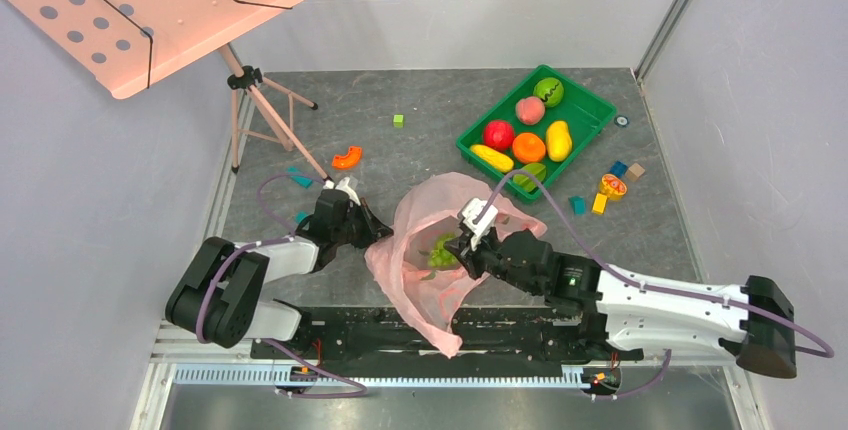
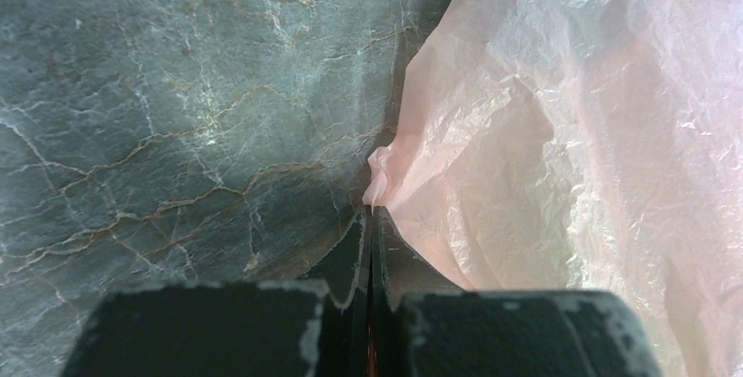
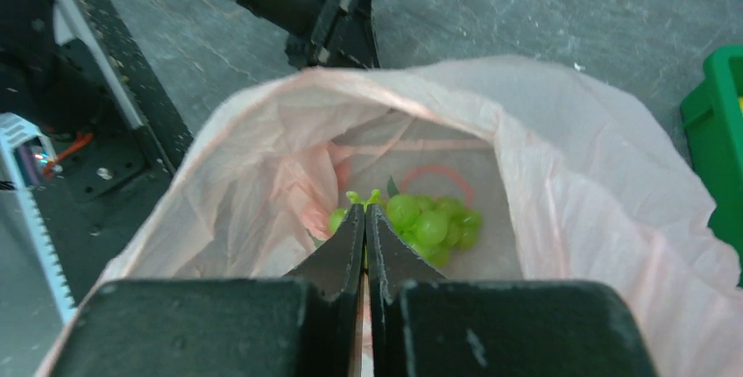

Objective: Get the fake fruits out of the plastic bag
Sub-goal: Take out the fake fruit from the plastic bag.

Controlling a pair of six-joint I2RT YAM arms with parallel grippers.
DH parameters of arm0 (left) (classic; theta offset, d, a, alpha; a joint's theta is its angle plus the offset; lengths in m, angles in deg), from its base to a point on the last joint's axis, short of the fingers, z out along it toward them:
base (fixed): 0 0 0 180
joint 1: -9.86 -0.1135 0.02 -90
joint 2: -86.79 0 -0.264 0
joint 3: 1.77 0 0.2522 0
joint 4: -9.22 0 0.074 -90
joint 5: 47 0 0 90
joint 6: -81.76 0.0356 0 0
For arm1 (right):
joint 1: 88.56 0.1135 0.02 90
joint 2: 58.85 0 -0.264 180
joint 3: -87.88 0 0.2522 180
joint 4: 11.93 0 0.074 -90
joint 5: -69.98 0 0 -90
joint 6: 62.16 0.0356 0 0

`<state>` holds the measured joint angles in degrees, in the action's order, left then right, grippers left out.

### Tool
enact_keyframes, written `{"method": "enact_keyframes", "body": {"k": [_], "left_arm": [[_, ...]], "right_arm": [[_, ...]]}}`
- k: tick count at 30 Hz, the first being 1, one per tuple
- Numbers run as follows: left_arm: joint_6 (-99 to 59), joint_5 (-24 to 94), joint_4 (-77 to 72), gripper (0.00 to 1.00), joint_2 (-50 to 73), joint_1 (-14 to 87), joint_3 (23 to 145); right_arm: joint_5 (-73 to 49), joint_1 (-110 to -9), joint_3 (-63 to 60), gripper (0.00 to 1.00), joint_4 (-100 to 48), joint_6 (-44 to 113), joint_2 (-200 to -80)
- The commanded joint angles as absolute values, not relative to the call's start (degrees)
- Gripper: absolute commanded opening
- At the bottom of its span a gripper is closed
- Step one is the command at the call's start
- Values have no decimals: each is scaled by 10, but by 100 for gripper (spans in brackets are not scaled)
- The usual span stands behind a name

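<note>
The pink plastic bag (image 1: pixel 430 205) lies on the grey table between my arms, its mouth open toward the right arm. My left gripper (image 1: pixel 372 235) is shut on a pinched fold of the bag's left edge (image 2: pixel 378 180). My right gripper (image 1: pixel 458 247) reaches into the bag's mouth (image 3: pixel 569 184) and is shut on the stem of the green grape bunch (image 3: pixel 429 224), which is still inside the bag. A red apple (image 1: pixel 498 134), a yellow mango (image 1: pixel 558 139) and a yellow banana (image 1: pixel 491 157) lie in the green tray (image 1: pixel 590 110).
The tray also holds an orange fruit (image 1: pixel 528 147), a pink peach (image 1: pixel 530 110) and a green ball (image 1: pixel 548 91). A pink music stand (image 1: pixel 160 10) on a tripod (image 1: pixel 265 110) stands at the back left. Small blocks (image 1: pixel 612 186), an orange piece (image 1: pixel 346 157) and a green cube (image 1: pixel 398 120) are scattered about.
</note>
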<state>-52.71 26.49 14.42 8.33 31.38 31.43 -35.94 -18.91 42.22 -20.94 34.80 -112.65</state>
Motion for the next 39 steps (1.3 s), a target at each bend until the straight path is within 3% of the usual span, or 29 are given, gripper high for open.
{"method": "enact_keyframes", "body": {"k": [1,22,39], "left_arm": [[-529,275,150,2,97,314,311],[-534,275,150,2,111,314,303],[-538,274,146,2,119,314,302]], "right_arm": [[-334,-186,359,0,-248,336,-1089],[-293,-185,141,0,-331,287,-1094],[-428,-195,-55,0,-351,187,-1187]]}}
